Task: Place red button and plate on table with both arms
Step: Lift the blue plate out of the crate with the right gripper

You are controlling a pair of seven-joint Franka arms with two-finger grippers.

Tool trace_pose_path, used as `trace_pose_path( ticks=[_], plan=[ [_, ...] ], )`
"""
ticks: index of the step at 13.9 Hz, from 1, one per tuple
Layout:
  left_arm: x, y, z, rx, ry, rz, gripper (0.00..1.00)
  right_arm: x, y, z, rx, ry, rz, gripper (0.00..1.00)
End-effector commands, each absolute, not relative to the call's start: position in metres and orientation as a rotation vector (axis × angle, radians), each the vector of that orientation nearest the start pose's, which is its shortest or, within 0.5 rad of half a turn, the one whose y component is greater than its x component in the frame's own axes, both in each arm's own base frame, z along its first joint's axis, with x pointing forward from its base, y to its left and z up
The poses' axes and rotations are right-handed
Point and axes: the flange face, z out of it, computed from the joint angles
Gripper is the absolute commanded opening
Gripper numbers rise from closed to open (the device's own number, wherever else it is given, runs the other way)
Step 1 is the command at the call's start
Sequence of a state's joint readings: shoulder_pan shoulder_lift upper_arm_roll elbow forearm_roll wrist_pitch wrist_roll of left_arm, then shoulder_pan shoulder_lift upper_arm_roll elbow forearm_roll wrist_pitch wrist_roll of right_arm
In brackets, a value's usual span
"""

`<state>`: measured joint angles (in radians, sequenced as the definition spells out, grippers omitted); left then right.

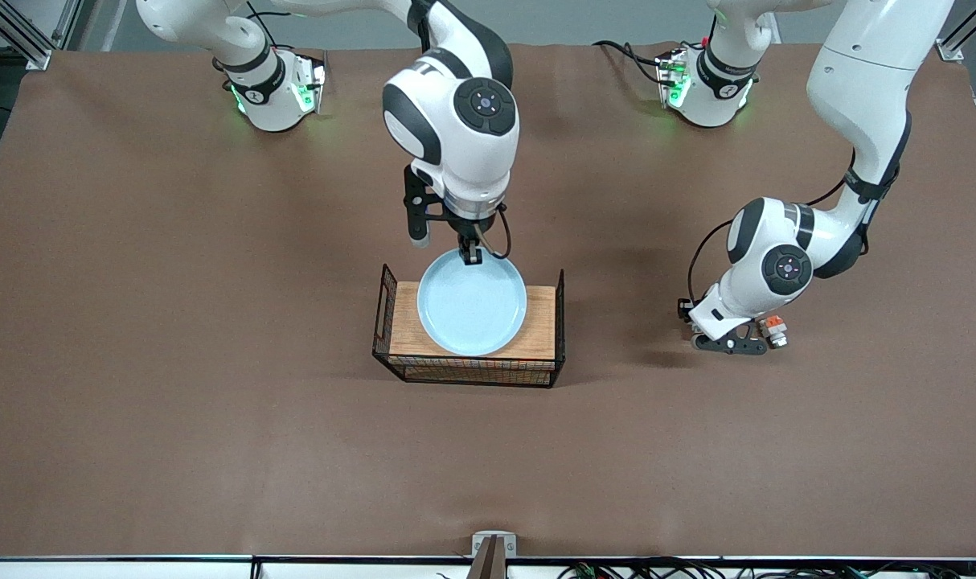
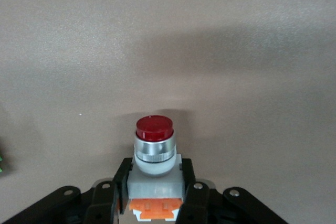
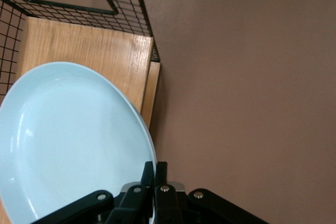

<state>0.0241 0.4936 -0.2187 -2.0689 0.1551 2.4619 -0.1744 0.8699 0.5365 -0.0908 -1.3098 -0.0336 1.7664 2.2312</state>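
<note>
Right gripper pinching plate rim over rack. Left gripper clamping button, low over table.

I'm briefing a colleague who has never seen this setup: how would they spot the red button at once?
Start at the brown table and go to the left arm's end, away from the wire rack with the plate. There the left gripper, low over the table, is shut on the red button: small, white-bodied, orange base, round red cap.

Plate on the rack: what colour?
Pale blue plate, plain, no pattern; clearest in the front view.
</note>
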Motion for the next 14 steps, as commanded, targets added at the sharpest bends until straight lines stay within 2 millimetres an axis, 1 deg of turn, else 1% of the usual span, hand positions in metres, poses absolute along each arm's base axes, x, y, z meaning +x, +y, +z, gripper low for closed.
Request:
trace_pose_path(
  ticks=[1, 2, 3, 4, 5, 6, 7, 8, 10, 12, 13, 14],
  plan=[
    [0.571, -0.112, 0.183, -3.121, 0.229, 0.126, 0.41, 0.497, 0.474, 0.481, -2.483, 2.070, 0.038, 0.01],
    [0.572, -0.112, 0.183, -3.124, 0.227, 0.120, 0.45, 0.503, 0.460, 0.500, -2.499, 2.053, 0.106, 0.01],
    [0.572, -0.112, 0.183, -3.123, 0.229, 0.117, 0.61, 0.508, 0.445, 0.516, -2.522, 2.019, 0.168, 0.01],
    [0.573, -0.112, 0.186, -3.122, 0.226, 0.110, 0.80, 0.515, 0.430, 0.529, -2.553, 1.976, 0.213, 0.01],
    [0.573, -0.112, 0.191, -3.121, 0.224, 0.105, 0.91, 0.525, 0.410, 0.542, -2.585, 1.922, 0.246, 0.01],
    [0.576, -0.111, 0.201, -3.120, 0.219, 0.081, 1.00, 0.533, 0.391, 0.552, -2.616, 1.859, 0.272, 0.01],
    [0.578, -0.109, 0.214, -3.117, 0.209, 0.055, 1.00, 0.539, 0.371, 0.562, -2.677, 1.758, 0.287, 0.01],
    [0.581, -0.103, 0.229, -3.112, 0.196, 0.035, 1.00, 0.546, 0.352, 0.566, -2.731, 1.674, 0.301, 0.01],
    [0.587, -0.089, 0.260, -3.097, 0.171, 0.013, 1.00, 0.567, 0.291, 0.580, -2.815, 1.483, 0.334, 0.01],
    [0.591, -0.083, 0.299, -3.077, 0.147, 0.004, 1.00, 0.591, 0.223, 0.575, -2.887, 1.296, 0.387, 0.01],
    [0.590, -0.078, 0.320, -3.057, 0.136, 0.056, 1.00, 0.601, 0.191, 0.570, -2.902, 1.224, 0.407, 0.01],
    [0.591, -0.066, 0.343, -3.043, 0.107, 0.084, 1.00, 0.610, 0.161, 0.565, -2.916, 1.149, 0.422, 0.01]
  ],
)
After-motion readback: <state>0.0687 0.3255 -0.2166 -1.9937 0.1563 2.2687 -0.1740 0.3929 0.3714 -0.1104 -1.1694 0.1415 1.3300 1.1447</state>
